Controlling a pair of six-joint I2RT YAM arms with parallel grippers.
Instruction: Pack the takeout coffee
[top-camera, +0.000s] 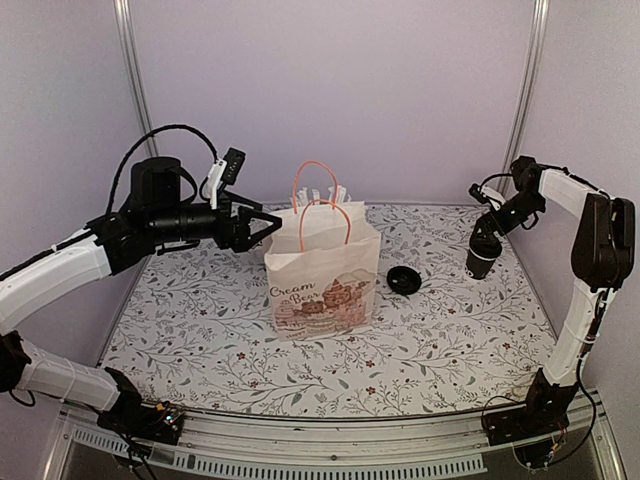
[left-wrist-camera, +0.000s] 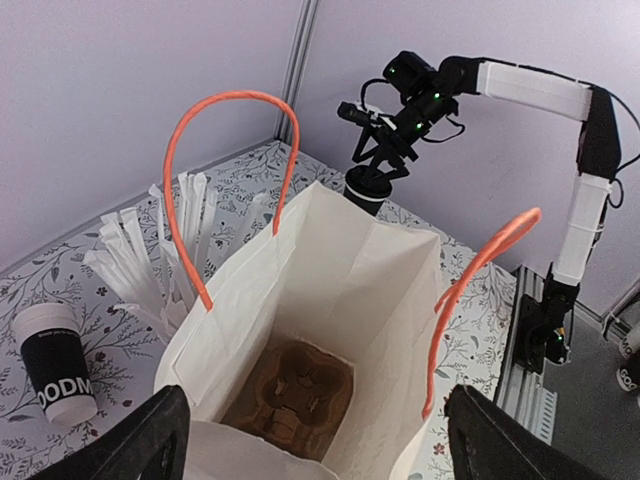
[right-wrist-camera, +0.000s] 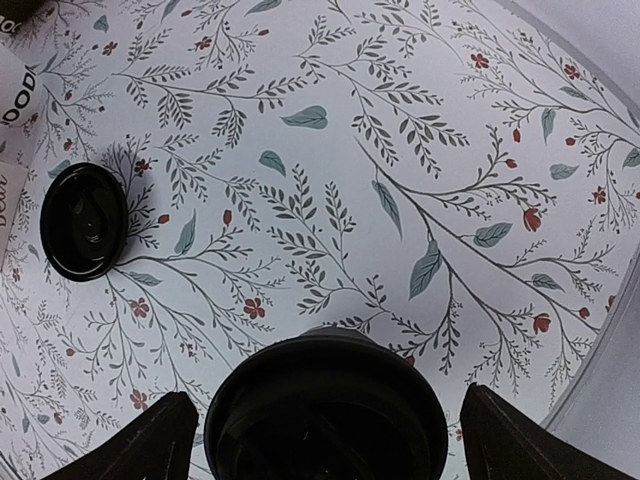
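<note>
Has the takeout coffee (top-camera: 477, 264) pinched in the right pincer (top-camera: 484, 243), fingers (right-wrist-camera: 140, 440) close on either side of the round black lid, with the dark cup tilted and hanging below the wrist, low over the right part of the floral tablecloth (top-camera: 200, 320); cannot tell whether the base touches the cloth. Shows a loose black lid (top-camera: 404, 279) lying flat on the cloth, left of that pincer and apart from it, between it and the paper bag (top-camera: 322, 280). Finds the bag farther left again, upright and white, with orange handles, a "Cream Bear" print and an open mouth. Holds the left pincer (top-camera: 270, 226) spread wide, pinching nothing, above and just left of the bag's mouth. Looks down from there into the bag onto a brown cardboard cup carrier (left-wrist-camera: 295, 390) on its floor, below and ahead of the left pincer. Picks out white wrapped sticks (left-wrist-camera: 150, 260) fanned just behind the bag, and, off to that pincer's far side, a black cup with a white top (left-wrist-camera: 58, 365) standing on the cloth, its lettering only partly in view.
</note>
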